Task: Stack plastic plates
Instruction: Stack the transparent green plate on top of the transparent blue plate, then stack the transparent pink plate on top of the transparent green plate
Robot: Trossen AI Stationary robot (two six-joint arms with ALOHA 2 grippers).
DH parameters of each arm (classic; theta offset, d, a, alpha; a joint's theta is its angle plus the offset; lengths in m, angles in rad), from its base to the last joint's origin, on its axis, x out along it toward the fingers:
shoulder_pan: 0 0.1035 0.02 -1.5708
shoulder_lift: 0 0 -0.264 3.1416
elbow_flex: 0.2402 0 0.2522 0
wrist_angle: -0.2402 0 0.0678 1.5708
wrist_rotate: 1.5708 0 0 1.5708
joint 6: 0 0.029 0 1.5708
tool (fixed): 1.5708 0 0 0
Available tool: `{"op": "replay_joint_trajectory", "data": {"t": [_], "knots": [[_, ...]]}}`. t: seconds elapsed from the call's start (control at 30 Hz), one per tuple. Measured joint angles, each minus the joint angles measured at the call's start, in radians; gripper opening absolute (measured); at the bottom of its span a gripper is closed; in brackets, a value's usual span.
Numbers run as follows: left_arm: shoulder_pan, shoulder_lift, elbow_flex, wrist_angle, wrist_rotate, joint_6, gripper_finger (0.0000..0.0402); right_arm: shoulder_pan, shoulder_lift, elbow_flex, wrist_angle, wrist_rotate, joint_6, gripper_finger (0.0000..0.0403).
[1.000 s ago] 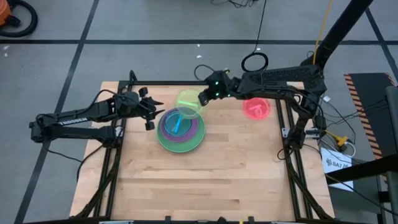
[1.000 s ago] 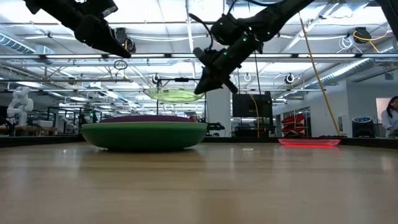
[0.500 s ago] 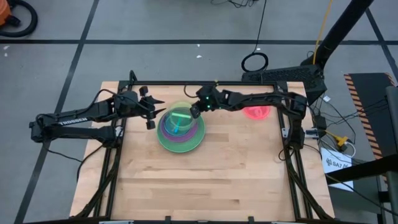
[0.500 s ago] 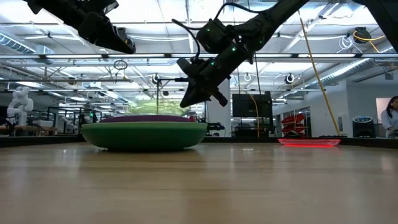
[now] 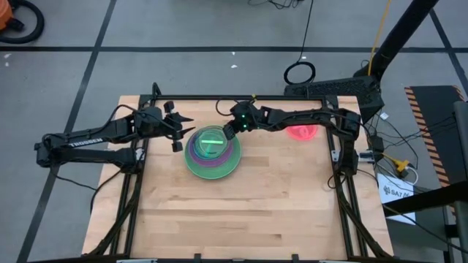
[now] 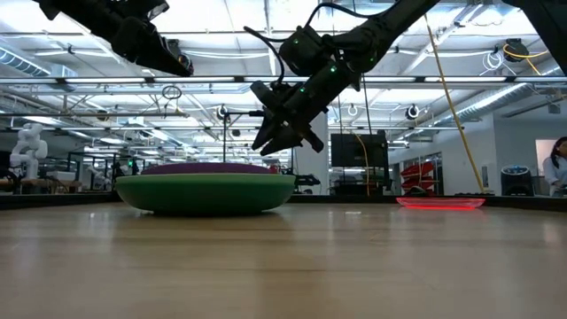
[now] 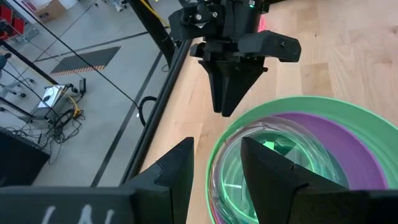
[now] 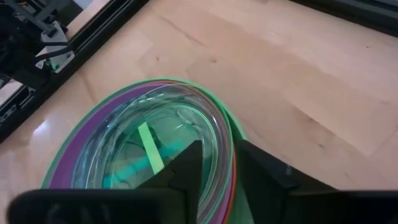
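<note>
A stack of plastic plates (image 5: 194, 165) rests on the table left of centre: a green plate (image 6: 205, 191) at the bottom, purple above it, and translucent small ones inside. The lime plate (image 5: 213, 139) lies on top of the stack. My right gripper (image 5: 227, 131) hovers open just above the stack's far right rim (image 8: 229, 134), clear of it in the low view (image 6: 283, 143). My left gripper (image 5: 178, 130) stands open and higher, over the stack's left rim (image 7: 214, 146). A pink plate (image 5: 301, 131) lies flat on the table at the far right.
The pink plate (image 6: 440, 203) lies under my right arm's forearm, near the far right corner. The dark frame rails (image 5: 344, 146) run along the table's edges. The near half of the wooden table (image 5: 241, 212) holds nothing.
My right gripper carried the lime plate toward the table's left and down over the stack, then opened. The lime plate has dropped out of the hold and now lies on top of the stack.
</note>
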Motion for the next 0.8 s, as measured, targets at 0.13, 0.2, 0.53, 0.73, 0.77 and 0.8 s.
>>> {"op": "replay_joint_trajectory", "data": {"t": [0.13,0.2,0.53,0.73,0.77,0.8], "knots": [[0.000,0.000,0.000,-0.001,0.000,-0.001,0.0140,0.000,0.000,0.000,0.000,-0.008,0.000,0.0127],[0.000,0.000,0.000,-0.006,0.000,-0.009,0.0140,0.000,0.000,0.000,0.000,-0.035,-0.001,0.0132],[-0.004,0.167,0.001,-0.001,0.111,-0.047,0.0140,0.017,-0.098,0.001,-0.163,-0.035,-0.118,0.0120],[-0.004,0.403,0.001,0.103,0.110,-0.047,0.0140,0.073,-0.242,0.001,-0.377,0.166,-0.204,0.0106],[-0.003,0.437,0.001,0.122,0.110,-0.048,0.0140,0.085,-0.264,0.001,-0.408,0.202,-0.212,0.0104],[-0.003,0.468,0.001,0.137,0.110,-0.052,0.0140,0.097,-0.283,0.001,-0.440,0.239,-0.217,0.0101]]}}
